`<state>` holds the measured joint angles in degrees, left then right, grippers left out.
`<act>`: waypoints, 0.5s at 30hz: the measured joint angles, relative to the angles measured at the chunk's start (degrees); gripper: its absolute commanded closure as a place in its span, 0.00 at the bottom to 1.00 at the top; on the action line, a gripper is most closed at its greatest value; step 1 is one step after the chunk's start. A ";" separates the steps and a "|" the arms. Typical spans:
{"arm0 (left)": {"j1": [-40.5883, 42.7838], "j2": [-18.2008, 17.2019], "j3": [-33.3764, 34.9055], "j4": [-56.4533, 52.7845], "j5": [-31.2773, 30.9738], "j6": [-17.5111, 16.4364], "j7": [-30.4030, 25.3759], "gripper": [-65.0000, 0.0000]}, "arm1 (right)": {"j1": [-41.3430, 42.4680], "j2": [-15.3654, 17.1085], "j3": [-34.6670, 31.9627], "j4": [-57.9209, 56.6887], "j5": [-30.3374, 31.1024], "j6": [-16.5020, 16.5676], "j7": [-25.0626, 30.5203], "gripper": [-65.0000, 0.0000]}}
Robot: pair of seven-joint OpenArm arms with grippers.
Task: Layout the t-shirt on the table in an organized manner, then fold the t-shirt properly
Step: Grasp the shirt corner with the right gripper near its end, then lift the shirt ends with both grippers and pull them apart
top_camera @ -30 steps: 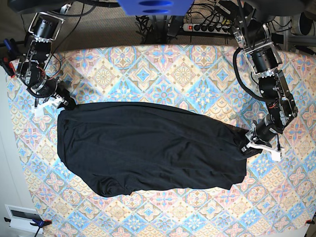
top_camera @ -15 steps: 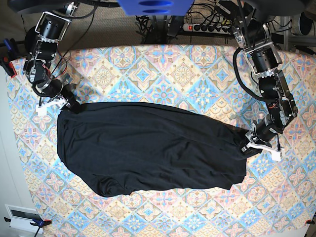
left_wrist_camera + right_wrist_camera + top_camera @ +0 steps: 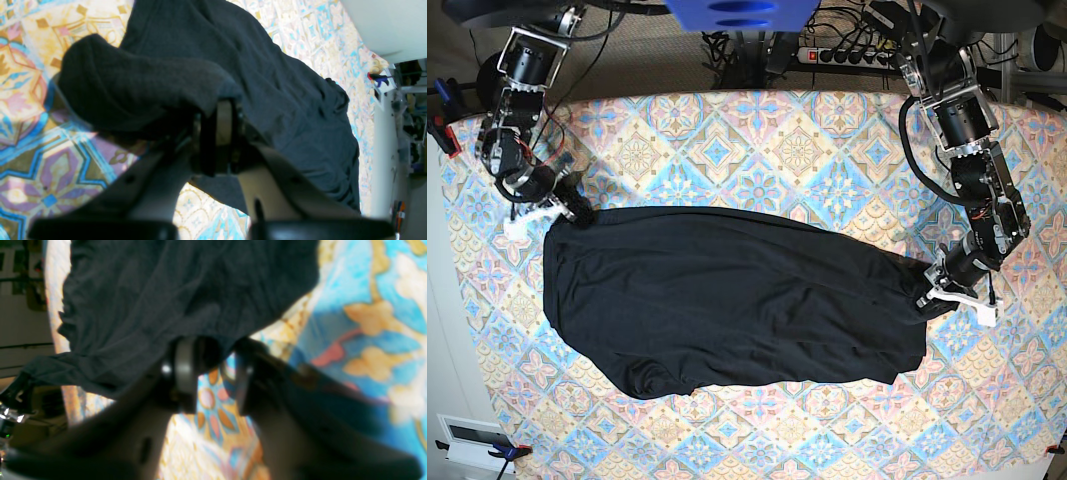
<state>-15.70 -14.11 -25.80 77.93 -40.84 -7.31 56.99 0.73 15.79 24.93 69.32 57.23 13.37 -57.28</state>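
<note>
Black t-shirt (image 3: 727,300) pinched in left jaws, edge between right jaws.

A black t-shirt (image 3: 160,296) is filling the upper left of the frame, draping over a patterned tablecloth (image 3: 367,323). The right gripper (image 3: 213,373) is reaching up from below, its fingers (image 3: 185,373) parted around the shirt's edge.

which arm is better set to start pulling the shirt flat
Left, probably. The left gripper is already shut on a bunched edge of the t-shirt. The right gripper sits at the opposite corner, a gap between its jaws.
</note>
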 measured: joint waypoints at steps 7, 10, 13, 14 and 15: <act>0.00 -0.09 0.00 0.00 -0.02 0.02 0.00 1.00 | 0.50 -0.79 -0.39 0.44 -0.20 -0.09 -1.79 0.95; -0.02 0.00 0.00 0.00 -0.04 0.00 0.00 1.00 | 0.17 -0.66 -0.39 2.51 -1.62 -0.44 -2.36 0.97; 0.00 -0.04 -0.07 0.00 -0.02 0.02 0.00 1.00 | -0.09 -0.63 -0.39 4.92 -0.46 3.54 -2.36 0.98; 0.00 -0.02 -0.07 0.00 -0.04 0.00 0.00 1.00 | -0.07 -0.44 -0.39 5.11 1.46 5.49 -2.29 0.99; -0.02 -0.02 -0.07 0.00 -0.09 0.00 0.00 1.00 | -0.13 -0.33 -0.39 5.25 2.34 6.78 -2.29 0.99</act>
<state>-15.73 -14.13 -25.87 77.93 -40.93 -7.31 56.99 0.60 15.46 24.53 74.56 59.57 20.14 -59.57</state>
